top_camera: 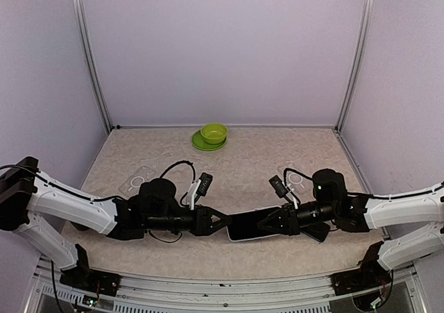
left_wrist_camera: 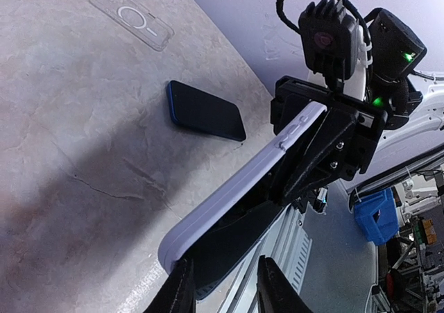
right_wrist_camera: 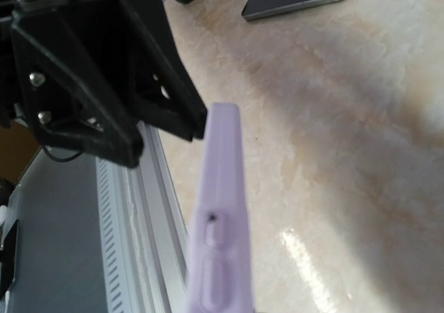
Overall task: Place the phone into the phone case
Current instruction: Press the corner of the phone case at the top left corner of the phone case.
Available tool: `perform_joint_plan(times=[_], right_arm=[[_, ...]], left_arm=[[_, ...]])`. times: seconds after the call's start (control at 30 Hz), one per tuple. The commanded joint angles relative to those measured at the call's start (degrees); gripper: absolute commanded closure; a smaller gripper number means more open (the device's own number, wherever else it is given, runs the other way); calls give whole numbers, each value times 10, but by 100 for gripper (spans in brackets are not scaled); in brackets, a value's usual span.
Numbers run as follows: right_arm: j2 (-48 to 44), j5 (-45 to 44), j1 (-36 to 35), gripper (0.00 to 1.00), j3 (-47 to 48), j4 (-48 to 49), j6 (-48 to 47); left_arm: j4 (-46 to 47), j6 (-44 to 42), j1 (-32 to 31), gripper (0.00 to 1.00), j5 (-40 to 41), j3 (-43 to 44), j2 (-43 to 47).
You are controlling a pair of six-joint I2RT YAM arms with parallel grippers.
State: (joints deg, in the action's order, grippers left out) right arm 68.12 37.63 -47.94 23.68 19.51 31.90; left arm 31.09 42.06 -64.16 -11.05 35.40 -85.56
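A lavender phone case (top_camera: 248, 226) with a dark phone face (left_wrist_camera: 239, 240) showing in it hangs above the table between my two grippers. My right gripper (top_camera: 272, 224) is shut on its far end, as the left wrist view shows (left_wrist_camera: 309, 136). My left gripper (left_wrist_camera: 225, 292) is open, and its fingers (left_wrist_camera: 179, 292) straddle the near end of the case; the left finger is against the case corner and the right one stands off. In the right wrist view the case edge (right_wrist_camera: 220, 216) with its buttons rises from the bottom. My own right fingers are hidden there.
A second dark blue phone (left_wrist_camera: 206, 110) lies flat on the table under the right arm (top_camera: 316, 233). Clear cases lie at the left (top_camera: 137, 182) and at the right (top_camera: 295, 178). A green bowl on a green plate (top_camera: 211, 136) stands at the back. The table's metal front rail (right_wrist_camera: 146, 230) is close below.
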Motion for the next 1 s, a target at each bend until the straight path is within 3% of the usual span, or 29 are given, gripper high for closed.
perform_joint_plan(times=[0.0,0.27,0.57,0.87,0.97], right_arm=[[-18,10,-4,100,24,33,-10],[-28,9,-4,100,24,38,-7],[-29,18,-4,100,18,53,-1],[-27,16,-4,100,11,58,-6],[-26,19,-4,100,8,60,-9]], left_arm=[[-4,-5,4,66,38,-16,35],[-20,1,4,62,51,-23,24],[6,5,-4,64,24,-10,-21],[47,20,2,100,1,-25,-27],[80,35,12,100,-15,-47,-20]])
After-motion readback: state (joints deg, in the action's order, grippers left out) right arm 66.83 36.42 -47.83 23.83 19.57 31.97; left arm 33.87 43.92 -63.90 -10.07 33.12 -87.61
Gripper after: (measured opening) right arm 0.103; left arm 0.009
